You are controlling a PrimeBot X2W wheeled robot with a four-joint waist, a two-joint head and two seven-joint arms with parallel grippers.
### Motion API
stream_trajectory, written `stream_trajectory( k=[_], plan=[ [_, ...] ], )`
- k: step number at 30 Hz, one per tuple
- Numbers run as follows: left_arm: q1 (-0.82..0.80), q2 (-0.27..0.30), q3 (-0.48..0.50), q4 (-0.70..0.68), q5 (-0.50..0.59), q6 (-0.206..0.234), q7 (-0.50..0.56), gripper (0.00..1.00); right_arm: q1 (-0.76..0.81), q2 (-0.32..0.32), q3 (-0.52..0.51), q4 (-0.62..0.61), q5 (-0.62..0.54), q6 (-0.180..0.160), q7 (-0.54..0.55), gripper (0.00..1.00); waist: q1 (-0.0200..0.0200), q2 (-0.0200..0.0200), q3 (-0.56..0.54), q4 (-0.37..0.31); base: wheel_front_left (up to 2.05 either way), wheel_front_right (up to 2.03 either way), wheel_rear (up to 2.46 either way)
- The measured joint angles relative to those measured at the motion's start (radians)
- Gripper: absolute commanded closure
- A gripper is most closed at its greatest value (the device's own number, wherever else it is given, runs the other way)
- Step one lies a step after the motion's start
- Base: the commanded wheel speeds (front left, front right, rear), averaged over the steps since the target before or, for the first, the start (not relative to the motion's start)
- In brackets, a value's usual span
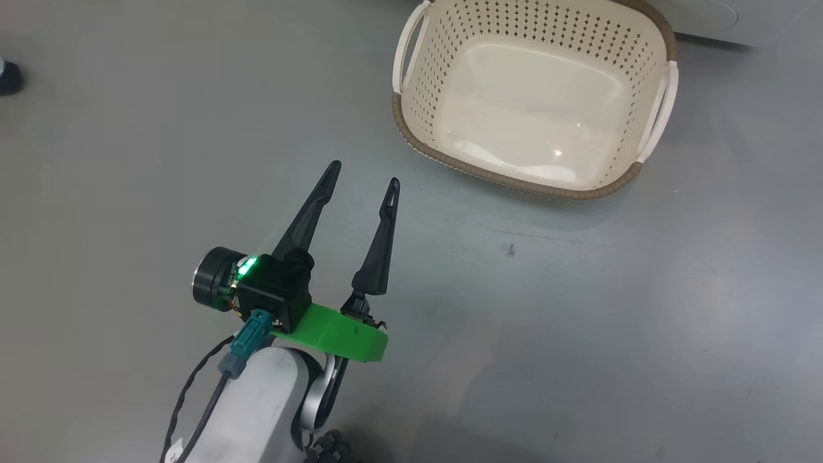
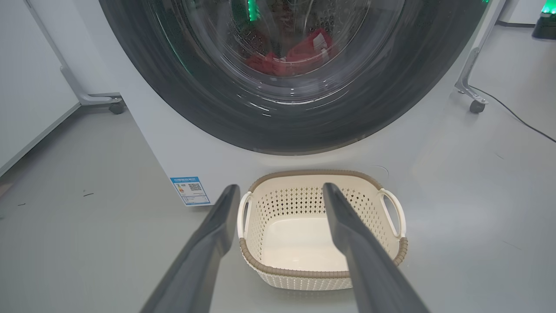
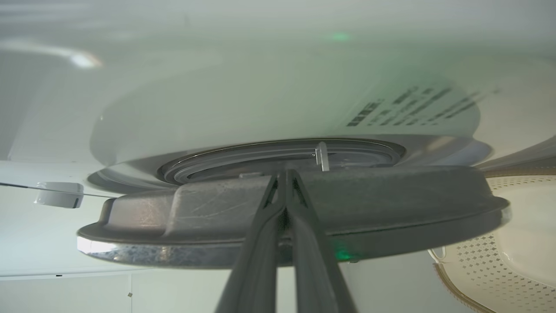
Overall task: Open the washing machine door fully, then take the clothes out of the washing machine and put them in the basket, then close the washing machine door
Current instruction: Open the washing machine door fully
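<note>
Washing machine door (image 3: 391, 204) sits at the tips of pressed-together right jaws; spread left jaws face the basket (image 2: 304, 173).

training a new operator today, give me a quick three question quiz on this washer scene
1. True or false: the basket already has something in it.
2. Of the left gripper and the right gripper, which has its fingers spread apart? A left, B right, C both.
3. Fill in: seen through the glass of the washing machine door, the clothes are ____ in colour.
Key: 1 false; 2 A; 3 red.
</note>
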Motion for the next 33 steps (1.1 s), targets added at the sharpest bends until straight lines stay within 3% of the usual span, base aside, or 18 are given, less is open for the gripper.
stream_trajectory(
  k=[15, 33],
  plan=[
    [0.000, 0.000, -0.003, -0.006, -0.008, 0.000, 0.000, 0.00, -0.004, 0.010, -0.007, 0.016, -0.009, 0.017, -0.041, 1.00, 0.0000, 0.0000, 0.006, 0.029, 0.00, 0.00, 0.00],
    [0.000, 0.000, 0.011, -0.010, -0.009, 0.000, 0.000, 0.00, 0.002, -0.011, 0.020, 0.024, 0.027, 0.016, 0.086, 1.00, 0.0000, 0.0000, -0.001, 0.019, 0.00, 0.00, 0.00]
  ],
)
